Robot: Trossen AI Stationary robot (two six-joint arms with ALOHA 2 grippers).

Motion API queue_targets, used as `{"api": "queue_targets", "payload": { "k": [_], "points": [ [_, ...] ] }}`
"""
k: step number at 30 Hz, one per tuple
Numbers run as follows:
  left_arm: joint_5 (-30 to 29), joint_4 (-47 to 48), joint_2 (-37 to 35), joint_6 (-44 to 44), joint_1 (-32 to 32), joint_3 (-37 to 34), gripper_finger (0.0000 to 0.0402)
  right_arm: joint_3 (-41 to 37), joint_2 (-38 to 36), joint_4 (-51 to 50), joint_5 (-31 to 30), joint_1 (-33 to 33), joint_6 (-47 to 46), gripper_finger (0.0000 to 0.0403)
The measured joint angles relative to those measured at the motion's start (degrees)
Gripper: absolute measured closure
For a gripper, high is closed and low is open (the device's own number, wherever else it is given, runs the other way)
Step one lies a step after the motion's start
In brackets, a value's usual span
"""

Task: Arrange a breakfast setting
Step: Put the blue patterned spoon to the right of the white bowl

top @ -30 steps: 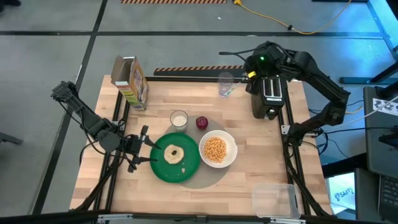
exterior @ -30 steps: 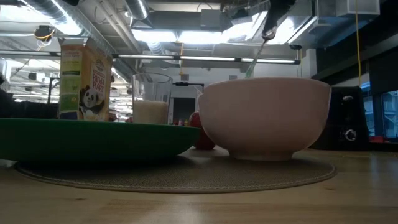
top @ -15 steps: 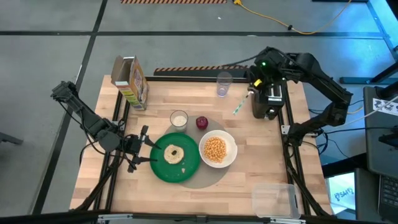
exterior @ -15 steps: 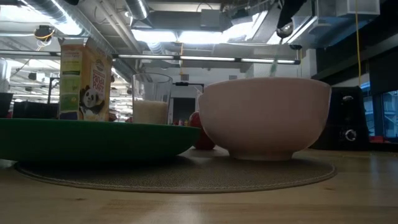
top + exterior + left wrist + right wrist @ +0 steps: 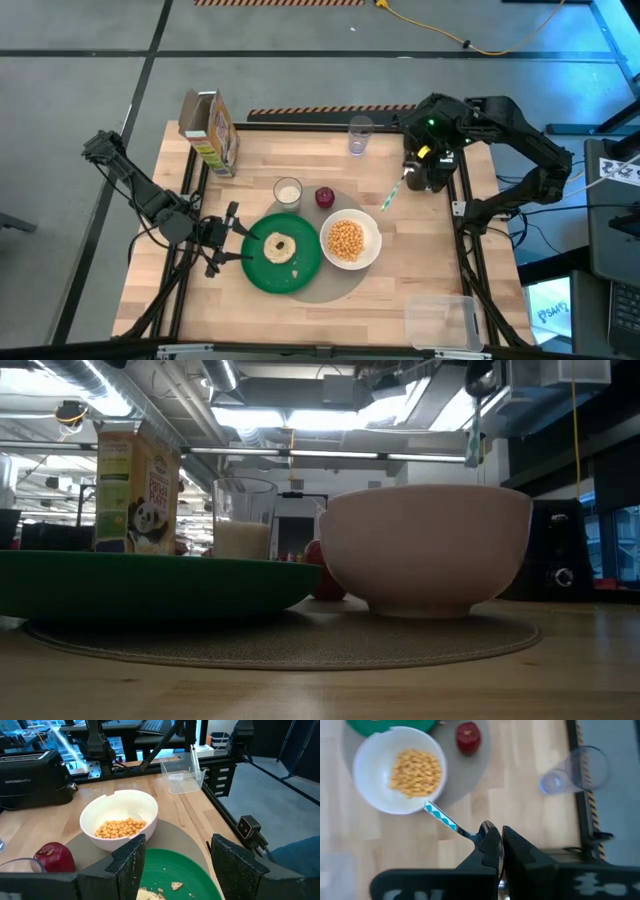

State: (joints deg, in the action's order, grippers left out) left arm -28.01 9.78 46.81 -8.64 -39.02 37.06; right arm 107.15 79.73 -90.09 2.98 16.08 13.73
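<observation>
Lower centre, high view: left pincer (image 5: 232, 243) parted at the green plate (image 5: 262, 273) rim. Centre: white bowl (image 5: 349, 241) on mat. Upper right: right pincer (image 5: 412, 178), clamped on the spoon (image 5: 392, 192), has swung from the toaster (image 5: 437, 165) bowlward; placement likely next.

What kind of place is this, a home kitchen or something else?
Probably a robotics lab or workshop, not a home: a bare concrete floor around the wooden table, exposed ceiling ducts, and computer monitors behind.

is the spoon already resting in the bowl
No, the right gripper holds the spoon in the air beside the white bowl.
</observation>
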Motion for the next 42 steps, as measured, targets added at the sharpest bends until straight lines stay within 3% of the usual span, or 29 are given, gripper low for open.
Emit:
{"api": "queue_targets", "payload": {
  "k": [26, 30, 33, 42],
  "points": [
    [0.02, 0.05, 0.0, 0.04, 0.0, 0.0, 0.0191, -0.88, -1.02, 0.78, 0.93, -17.97, -15.49, 0.0402],
    [0.05, 0.04, 0.02, 0.04, 0.02, 0.0, 0.0191, -9.16, -2.61, 2.9, 1.57, -20.02, -18.72, 0.0402],
    [0.15, 0.03, 0.0, 0.3, 0.02, 0.0, 0.0191, -17.79, -5.95, 10.08, 4.23, -21.44, -20.91, 0.0402],
    [0.24, -0.21, 0.0, 0.24, 0.02, 0.0, 0.0191, -38.44, -15.64, 21.95, 8.25, -18.88, -22.55, 0.0402]
  ]
}}
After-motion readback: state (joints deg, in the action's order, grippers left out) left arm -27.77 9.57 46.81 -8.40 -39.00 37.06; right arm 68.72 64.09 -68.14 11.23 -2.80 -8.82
